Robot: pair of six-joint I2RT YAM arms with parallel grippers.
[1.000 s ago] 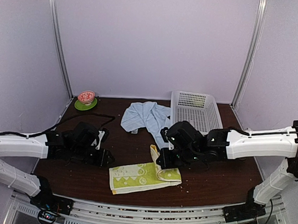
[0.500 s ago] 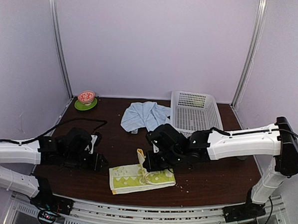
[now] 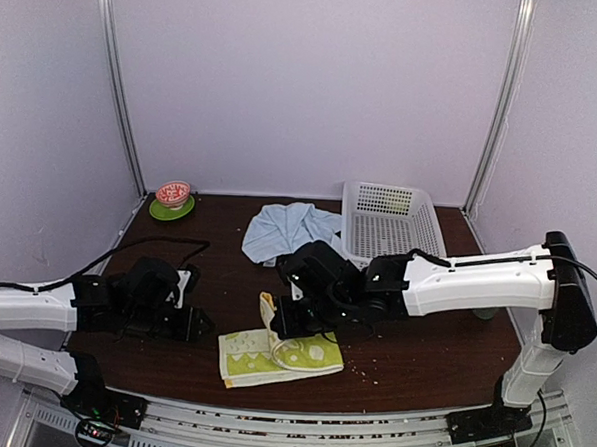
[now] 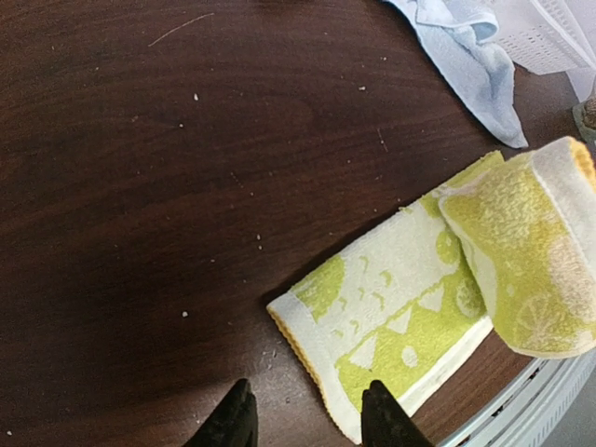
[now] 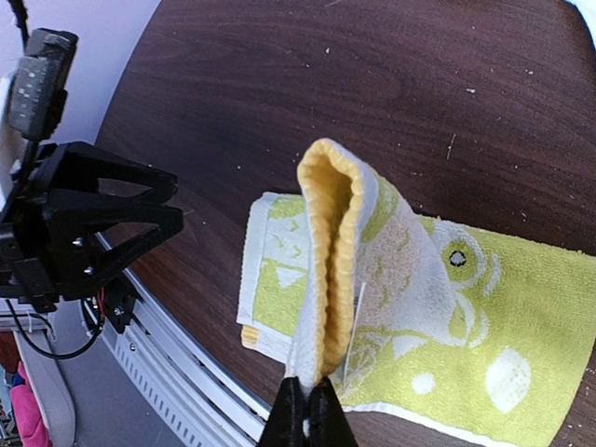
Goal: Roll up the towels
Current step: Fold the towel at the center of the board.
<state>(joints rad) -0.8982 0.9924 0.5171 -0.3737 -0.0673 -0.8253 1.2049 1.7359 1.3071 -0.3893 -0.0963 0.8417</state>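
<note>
The yellow-green towel (image 3: 272, 354) lies near the table's front edge, with its right end folded over to the left. My right gripper (image 3: 273, 320) is shut on that folded end and holds it up above the flat part; in the right wrist view the pinched edge (image 5: 328, 270) stands upright above the gripper (image 5: 308, 402). My left gripper (image 3: 201, 325) is open and empty, low over the table just left of the towel's left edge (image 4: 312, 349), as the left wrist view (image 4: 303, 419) shows. The light-blue towel (image 3: 290, 230) lies crumpled at the back centre.
A white perforated basket (image 3: 394, 224) stands at the back right. A small red bowl on a green saucer (image 3: 172, 199) sits at the back left. A black cable (image 3: 167, 243) runs across the left of the table. The metal front rail (image 3: 298, 424) is close to the towel.
My right gripper has carried the towel's right end leftward over the flat part, widening the fold. My left arm has drawn back slightly toward the left.
</note>
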